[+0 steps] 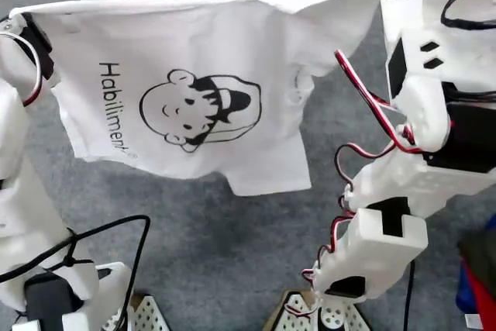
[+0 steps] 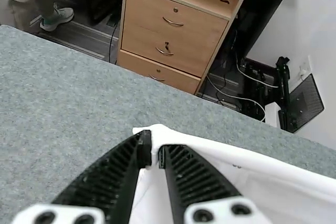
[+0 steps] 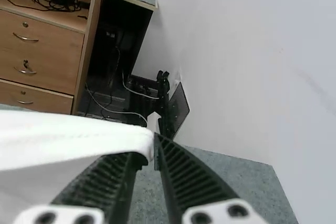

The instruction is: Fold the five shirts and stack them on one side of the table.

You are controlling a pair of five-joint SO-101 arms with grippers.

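Note:
A white shirt (image 1: 194,83) with a black cartoon face and black lettering hangs stretched in the air above the grey table (image 1: 232,269). My left gripper (image 2: 150,150) is shut on one top corner of the shirt (image 2: 226,177), at the left in the high view. My right gripper (image 3: 152,148) is shut on the other top corner of the shirt (image 3: 63,140), at the upper right of the high view. The shirt's lower hem hangs free, a little above the table.
A wooden drawer cabinet (image 2: 173,30) stands beyond the table's far edge, with cables beside it. Dark and red cloth (image 1: 477,277) lies at the right edge of the table. The arm bases (image 1: 310,312) stand at the near edge.

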